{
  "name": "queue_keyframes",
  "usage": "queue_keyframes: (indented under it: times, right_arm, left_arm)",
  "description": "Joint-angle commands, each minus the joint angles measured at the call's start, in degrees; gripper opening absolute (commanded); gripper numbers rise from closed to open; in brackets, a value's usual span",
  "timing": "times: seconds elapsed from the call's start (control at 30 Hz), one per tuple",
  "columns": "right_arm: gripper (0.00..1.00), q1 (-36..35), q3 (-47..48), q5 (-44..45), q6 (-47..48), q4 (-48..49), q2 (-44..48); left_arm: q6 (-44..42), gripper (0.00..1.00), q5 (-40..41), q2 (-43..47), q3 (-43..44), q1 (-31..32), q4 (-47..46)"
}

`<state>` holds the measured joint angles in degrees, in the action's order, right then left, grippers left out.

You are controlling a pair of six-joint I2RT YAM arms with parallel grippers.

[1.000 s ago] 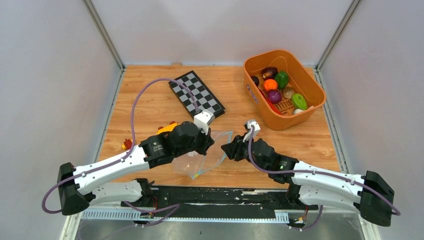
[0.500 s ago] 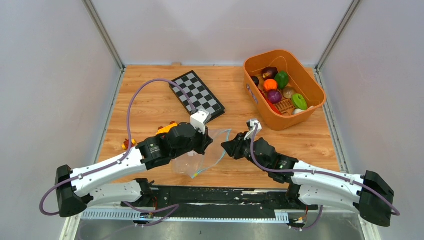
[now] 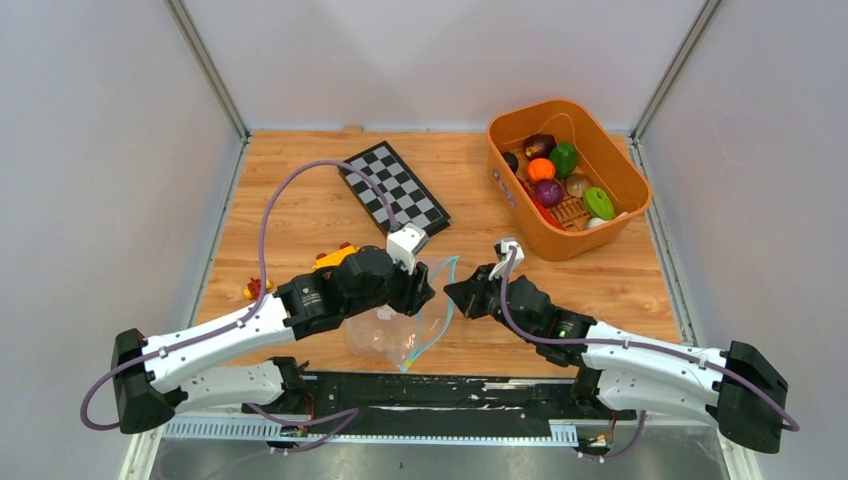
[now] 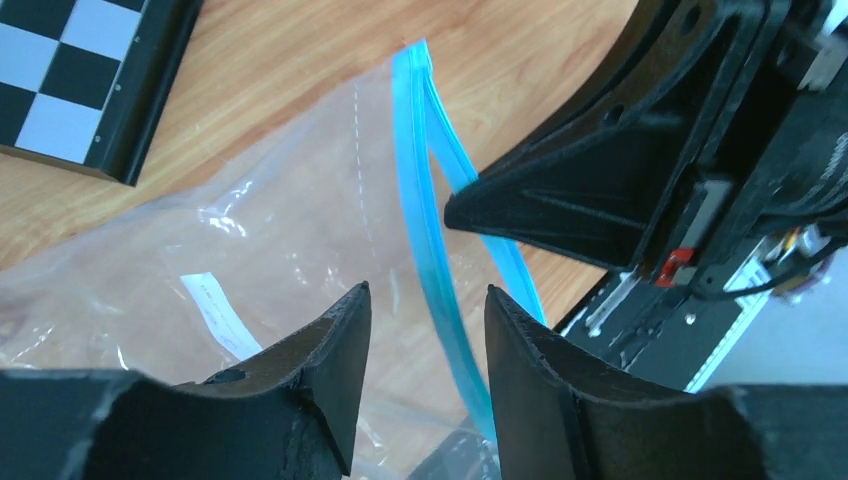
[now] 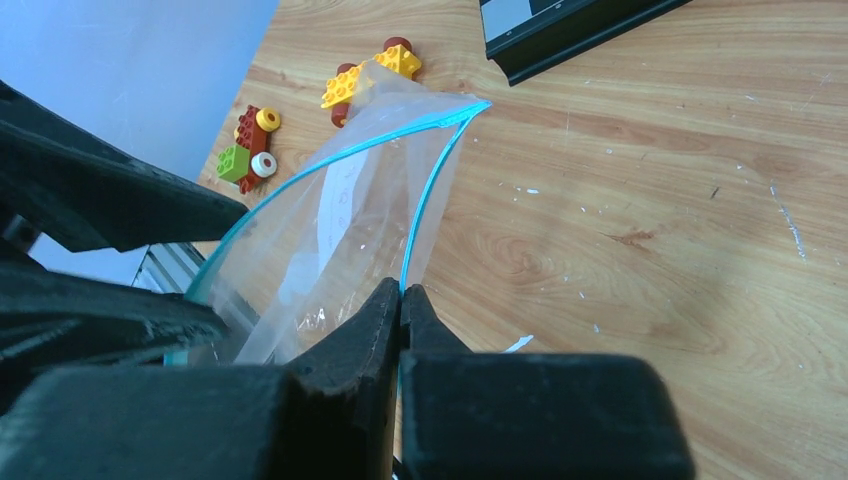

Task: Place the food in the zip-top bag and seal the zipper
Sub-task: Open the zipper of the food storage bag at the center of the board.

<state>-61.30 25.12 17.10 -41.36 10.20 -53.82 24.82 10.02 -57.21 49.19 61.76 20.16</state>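
Note:
The clear zip-top bag (image 3: 385, 328) hangs between my two grippers near the table's front edge, its mouth gaping. Its light-blue zipper (image 4: 425, 215) has split into two strips. My right gripper (image 5: 401, 291) is shut on one strip of the zipper (image 5: 425, 200), and in the top view the right gripper (image 3: 452, 293) meets the bag's right edge. My left gripper (image 4: 427, 292) is open; the other blue strip runs loosely between its jaws. The bag (image 5: 335, 225) carries a white label and looks empty. The food (image 3: 552, 172) lies in the orange basket (image 3: 520, 215) at the back right.
A folded chessboard (image 3: 393, 188) lies behind the bag. Toy brick pieces (image 5: 372, 78) sit just left of the bag, with another cluster (image 5: 250, 150) further left. A black rail (image 3: 430, 385) runs along the near edge.
My left gripper has opened and let go of the bag's edge. My right gripper has shut on a zipper strip. The bag's mouth has spread and its body has sagged.

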Motion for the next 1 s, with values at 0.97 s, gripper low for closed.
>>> queue_keyframes:
  times: [0.97]
  right_arm:
    - [0.00,0.3,0.3,2.9,-0.4,-0.5,1.7]
  left_arm:
    - [2.6,0.32,27.3,-8.7,10.9,17.7,17.7]
